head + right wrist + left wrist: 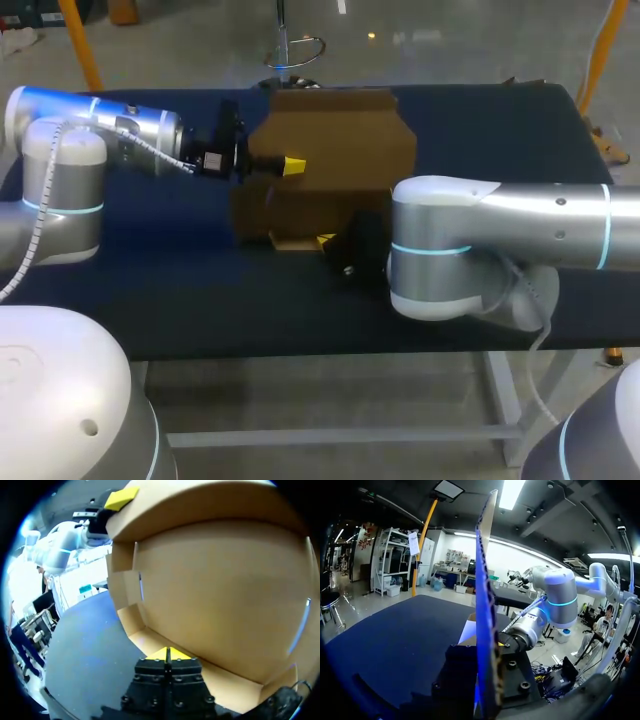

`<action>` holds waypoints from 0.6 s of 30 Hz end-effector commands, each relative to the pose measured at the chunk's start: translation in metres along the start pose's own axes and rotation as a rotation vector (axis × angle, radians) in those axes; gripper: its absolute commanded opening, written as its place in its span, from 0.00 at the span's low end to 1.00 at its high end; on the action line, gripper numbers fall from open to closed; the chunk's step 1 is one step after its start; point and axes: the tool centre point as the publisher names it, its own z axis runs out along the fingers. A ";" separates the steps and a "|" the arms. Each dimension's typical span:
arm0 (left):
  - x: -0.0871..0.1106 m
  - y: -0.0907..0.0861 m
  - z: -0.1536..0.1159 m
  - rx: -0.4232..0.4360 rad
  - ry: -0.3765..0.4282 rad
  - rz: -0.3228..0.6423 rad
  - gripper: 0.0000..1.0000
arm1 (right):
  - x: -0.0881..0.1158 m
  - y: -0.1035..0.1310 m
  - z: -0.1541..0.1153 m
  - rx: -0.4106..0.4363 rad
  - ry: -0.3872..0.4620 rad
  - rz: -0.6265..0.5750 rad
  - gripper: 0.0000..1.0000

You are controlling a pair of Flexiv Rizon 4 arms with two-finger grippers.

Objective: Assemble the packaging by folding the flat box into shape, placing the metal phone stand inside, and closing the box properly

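Observation:
A brown cardboard box (330,140) stands half unfolded at the middle of the dark blue table (180,290), one panel raised and a small flap (293,241) lying low at the front. My left gripper (290,166) comes in from the left and is shut on the raised panel's edge; in the left wrist view the panel (483,580) runs edge-on up between its fingers, with the gripper (489,652) below. My right gripper (326,240) is shut, and its tips (167,654) rest at the low front flap (210,675) under the wide panel (215,585). No metal phone stand shows.
My right arm's thick elbow (450,245) lies across the table's front right and hides what is behind it. Bare blue cloth (395,635) stretches to the left of the box.

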 end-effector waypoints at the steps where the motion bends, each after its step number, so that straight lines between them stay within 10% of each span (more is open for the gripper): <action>1: -0.002 0.004 0.001 -0.004 0.005 0.000 0.00 | 0.001 -0.004 0.005 -0.001 -0.005 0.000 0.00; 18: -0.003 0.006 0.000 0.000 0.005 0.001 0.00 | 0.001 -0.004 0.005 -0.001 -0.005 0.000 0.00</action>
